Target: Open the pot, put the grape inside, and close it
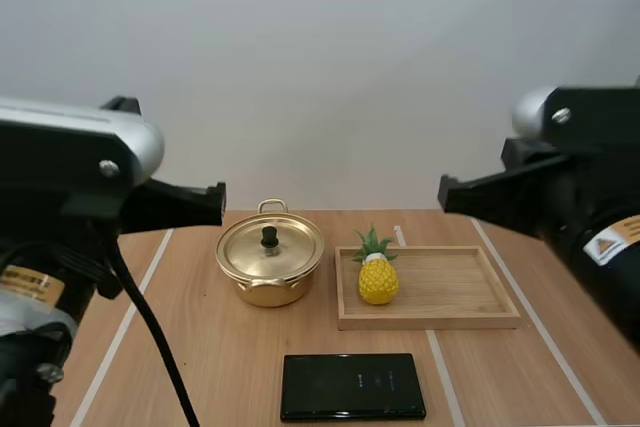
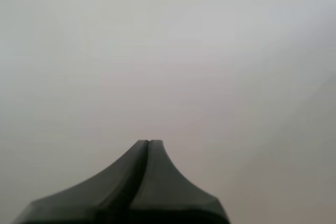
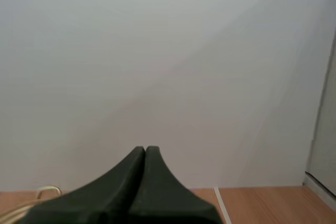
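With left gripper (image 2: pixel 149 142) and right gripper (image 3: pixel 145 149) closed empty, the pot (image 1: pixel 268 285) near the table's (image 1: pixel 220 367) far edge is best opened by its knob (image 1: pixel 269 237), lifted straight; a pineapple (image 1: pixel 378 279), not grapes, is seen at the tray's (image 1: pixel 450 319) left end

1. Pot (image 1: pixel 270 292), lid (image 1: pixel 285 250) on, sits on table (image 1: pixel 235 367), left of tray (image 1: pixel 450 285).
2. Pineapple (image 1: pixel 378 280) upright in tray's left end.
3. Flat pack (image 1: pixel 352 386) in front of both.

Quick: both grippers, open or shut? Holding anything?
Left gripper: shut, holding nothing.
Right gripper: shut, holding nothing.
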### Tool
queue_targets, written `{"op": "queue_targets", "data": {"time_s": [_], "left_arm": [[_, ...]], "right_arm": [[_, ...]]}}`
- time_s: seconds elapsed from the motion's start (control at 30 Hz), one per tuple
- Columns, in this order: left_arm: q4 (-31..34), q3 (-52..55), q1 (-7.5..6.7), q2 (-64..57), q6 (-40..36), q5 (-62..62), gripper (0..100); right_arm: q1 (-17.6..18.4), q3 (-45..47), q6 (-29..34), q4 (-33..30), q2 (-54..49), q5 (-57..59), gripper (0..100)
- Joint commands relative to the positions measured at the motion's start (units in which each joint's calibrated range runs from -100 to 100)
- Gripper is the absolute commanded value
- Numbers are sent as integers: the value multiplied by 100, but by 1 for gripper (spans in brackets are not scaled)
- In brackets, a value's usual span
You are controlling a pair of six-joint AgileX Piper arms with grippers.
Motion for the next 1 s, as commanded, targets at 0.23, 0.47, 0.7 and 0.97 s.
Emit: {"op": "queue_targets", "data": {"time_s": [0.23,0.47,0.7,0.97], "left_arm": [[249,1716,-18,-21,187,-1400,0],[249,1806,-18,-21,280,776,0],[249,1806,-18,-21,280,1004,0],[249,1820,-18,-21,253,1058,0]], "right_arm": [[-17,1813,-42,80,-13,-813,0],[-17,2006,-42,137,-13,-410,0],[-17,1994,-42,97,-13,-388,0],[-17,1994,-42,264,-13,-1,0]]}}
